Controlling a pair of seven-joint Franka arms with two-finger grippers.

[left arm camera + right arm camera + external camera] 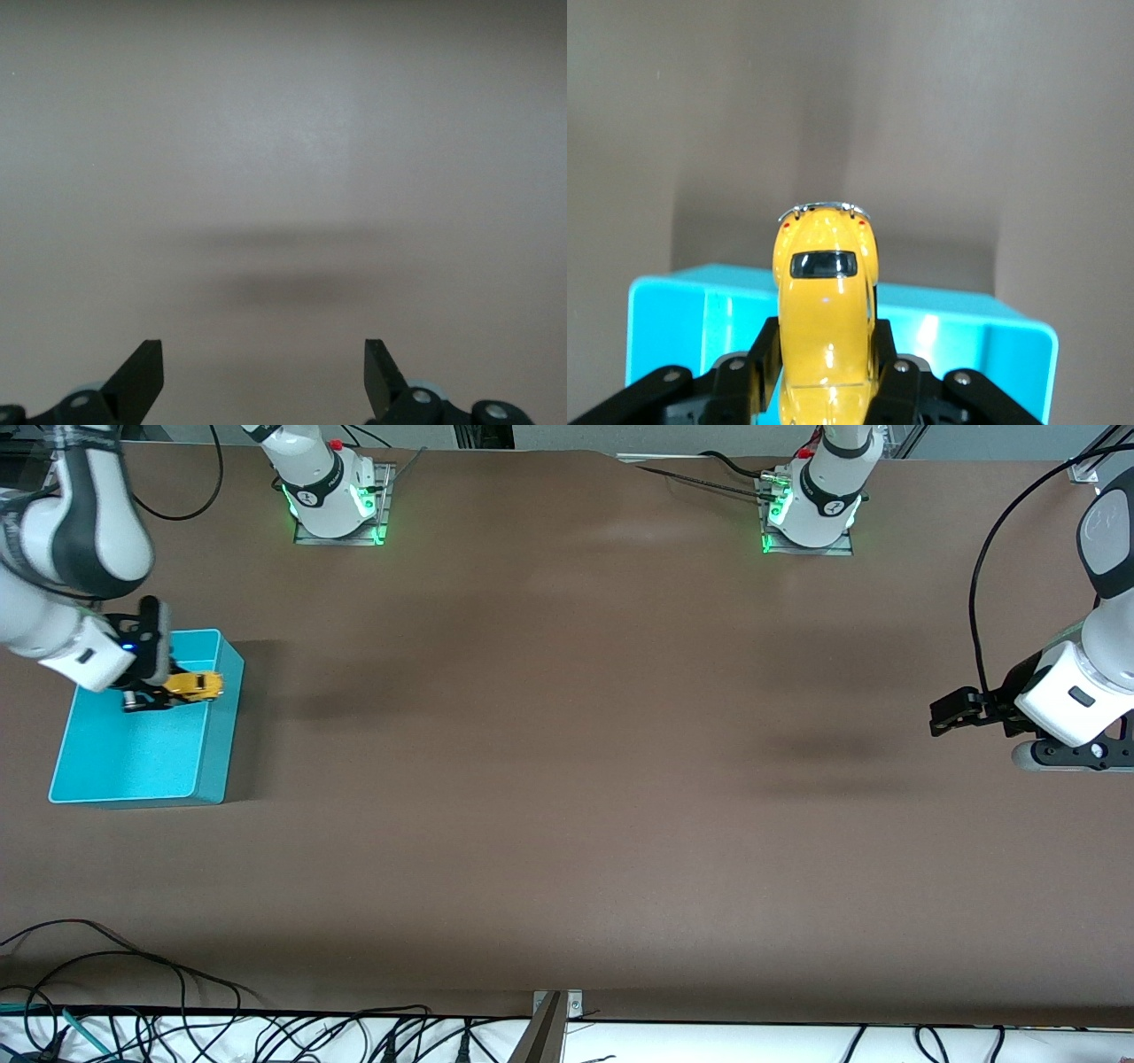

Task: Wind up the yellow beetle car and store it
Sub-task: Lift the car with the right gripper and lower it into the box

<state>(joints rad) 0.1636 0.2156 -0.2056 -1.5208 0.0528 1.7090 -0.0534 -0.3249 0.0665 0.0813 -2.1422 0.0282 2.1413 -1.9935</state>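
The yellow beetle car (197,685) is held in my right gripper (164,691), which is shut on its sides over the teal bin (89,790) at the right arm's end of the table. In the right wrist view the car (826,301) sticks out between the black fingers (764,354), above the bin's rim (939,310). My left gripper (946,716) is open and empty, hovering over bare table at the left arm's end; its two fingertips (142,376) stand wide apart in the left wrist view.
Brown table top (567,779). The arm bases (332,500) stand along the edge farthest from the front camera. Cables (177,1027) lie past the table's near edge.
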